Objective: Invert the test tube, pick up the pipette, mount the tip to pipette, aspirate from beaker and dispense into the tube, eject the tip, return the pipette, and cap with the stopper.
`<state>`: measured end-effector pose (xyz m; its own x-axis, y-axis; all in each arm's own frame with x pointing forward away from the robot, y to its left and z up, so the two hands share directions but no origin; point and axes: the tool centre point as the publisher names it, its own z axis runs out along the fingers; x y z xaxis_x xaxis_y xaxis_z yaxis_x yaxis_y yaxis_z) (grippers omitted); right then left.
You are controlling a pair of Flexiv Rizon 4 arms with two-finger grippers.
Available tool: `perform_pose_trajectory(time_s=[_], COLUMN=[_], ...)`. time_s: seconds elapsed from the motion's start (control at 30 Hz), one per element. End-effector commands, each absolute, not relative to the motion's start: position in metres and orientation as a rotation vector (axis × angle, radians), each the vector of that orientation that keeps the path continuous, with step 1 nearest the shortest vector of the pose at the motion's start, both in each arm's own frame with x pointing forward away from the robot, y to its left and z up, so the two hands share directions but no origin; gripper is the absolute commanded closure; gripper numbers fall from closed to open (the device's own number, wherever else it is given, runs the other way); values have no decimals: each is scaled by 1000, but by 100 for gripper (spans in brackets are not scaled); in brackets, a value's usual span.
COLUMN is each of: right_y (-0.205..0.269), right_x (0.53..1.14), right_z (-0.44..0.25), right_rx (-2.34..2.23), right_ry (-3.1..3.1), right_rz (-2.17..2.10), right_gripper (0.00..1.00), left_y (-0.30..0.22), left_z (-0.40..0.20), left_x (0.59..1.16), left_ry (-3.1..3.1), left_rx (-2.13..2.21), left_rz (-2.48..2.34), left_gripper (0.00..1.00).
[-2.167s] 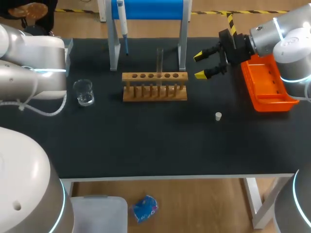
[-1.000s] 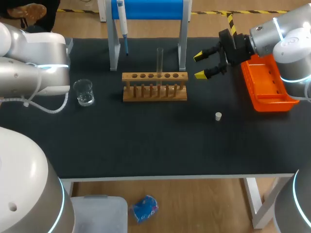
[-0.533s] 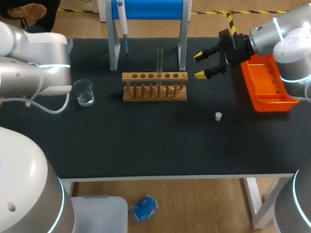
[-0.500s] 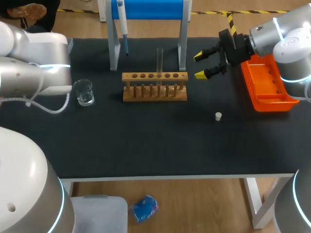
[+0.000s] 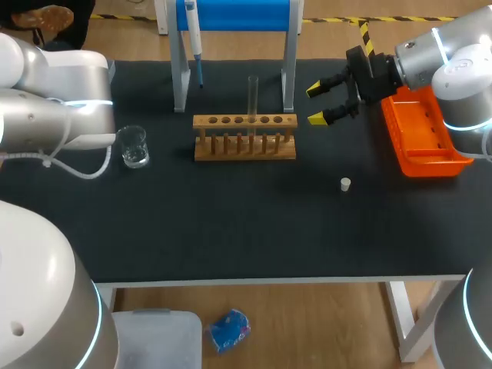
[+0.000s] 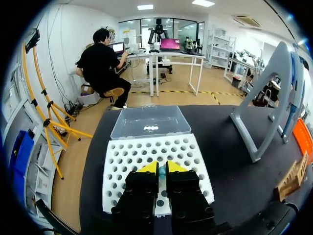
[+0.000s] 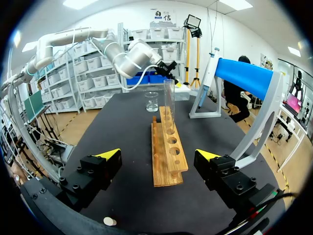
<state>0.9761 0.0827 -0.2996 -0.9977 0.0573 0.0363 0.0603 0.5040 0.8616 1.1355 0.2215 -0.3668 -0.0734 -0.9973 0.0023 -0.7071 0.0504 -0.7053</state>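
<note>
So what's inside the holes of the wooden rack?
One tall glass test tube stands upright in a middle hole of the wooden rack. The other holes look empty. Its bottom end is hidden inside the rack.

A black table (image 5: 231, 231) on white legs (image 5: 401, 319) stands on a light wooden floor (image 5: 307, 323); white walls (image 6: 63, 39) and bright ceiling light panels (image 6: 146, 7) show beyond it

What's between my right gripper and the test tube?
Only the near end of the wooden rack, its holes empty; the right wrist view shows it.
</note>
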Motion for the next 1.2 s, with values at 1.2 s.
perform_pose_trajectory(time_s=[1.2], right_y=[82], right_x=[976], right_z=[-300], right_rx=[-105], right_ry=[-2722], right_rz=[-1560], right_gripper=[0], left_y=[216], left_z=[-311], left_x=[1135], left_ry=[1820], left_rx=[-1607], left_rz=[-789], left_gripper=[100])
